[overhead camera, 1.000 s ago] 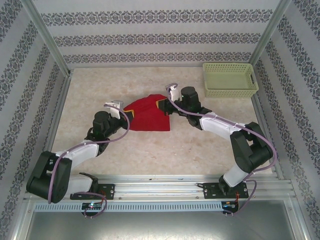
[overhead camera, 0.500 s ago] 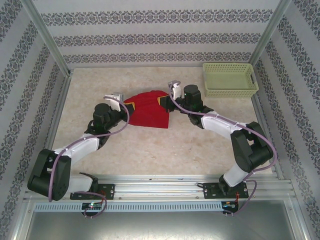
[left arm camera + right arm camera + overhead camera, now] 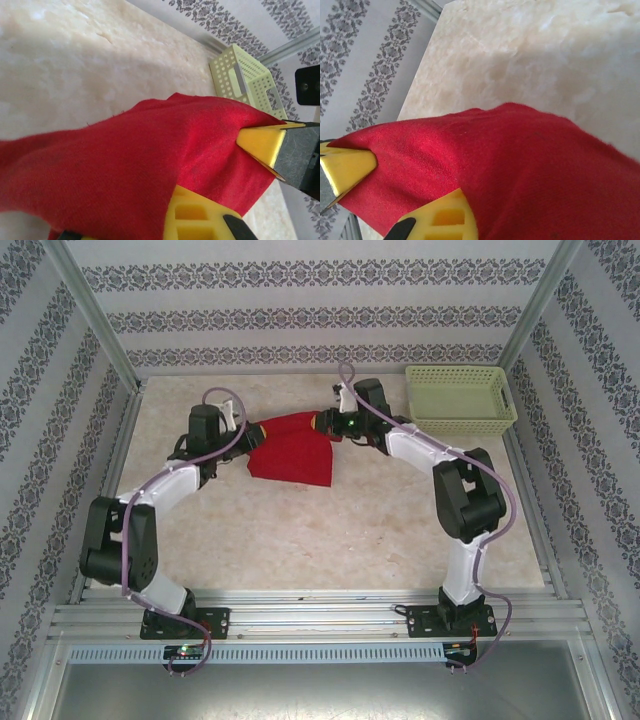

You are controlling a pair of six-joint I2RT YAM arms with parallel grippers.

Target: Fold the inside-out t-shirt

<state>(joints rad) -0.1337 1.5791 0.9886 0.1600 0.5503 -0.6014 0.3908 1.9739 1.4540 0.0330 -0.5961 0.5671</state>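
Top external view showed the marbled table (image 3: pixel 300 530). The inside-out t-shirt (image 3: pixel 295 450), soft red cloth, was stretched left of the pale green lattice basket (image 3: pixel 460 425), whose bare floor showed. The right gripper (image 3: pixel 325 422) pinched the shirt's basket-side end tight and the left gripper (image 3: pixel 252 428) its far end. The sleeves were hidden in folds.

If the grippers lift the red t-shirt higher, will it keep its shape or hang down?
Likely floppy: the t-shirt drapes loosely from the left gripper and right gripper, both shut on its edge. Probably light, as two small pinches carry it. Slipping seems unlikely; the cloth bunches between the fingers.
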